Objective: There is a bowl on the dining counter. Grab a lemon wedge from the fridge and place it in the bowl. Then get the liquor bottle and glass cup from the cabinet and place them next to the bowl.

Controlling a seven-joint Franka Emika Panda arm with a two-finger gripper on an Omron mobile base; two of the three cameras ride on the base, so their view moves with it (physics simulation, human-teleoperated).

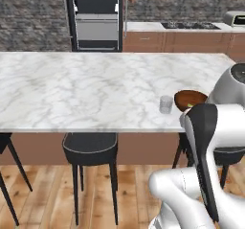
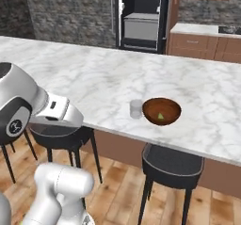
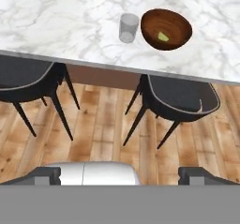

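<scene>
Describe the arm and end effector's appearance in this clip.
The arm has glossy white rounded shells with dark grey-black joint sections and a small round emblem on one dark joint cap. The end effector shows two small dark finger tips on a white body. No cables visible.

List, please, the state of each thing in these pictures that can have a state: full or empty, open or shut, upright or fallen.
Round dark-brown wooden bowl: upright on the white marble dining counter, holding the wedge.
Tiny yellow-green lemon wedge: lying inside the bowl.
Short clear glass cup: upright, looks empty, beside the bowl.
Tall black fridge: doors open, shelves visible.
Gripper: open, holding nothing, back from the counter edge.
</scene>
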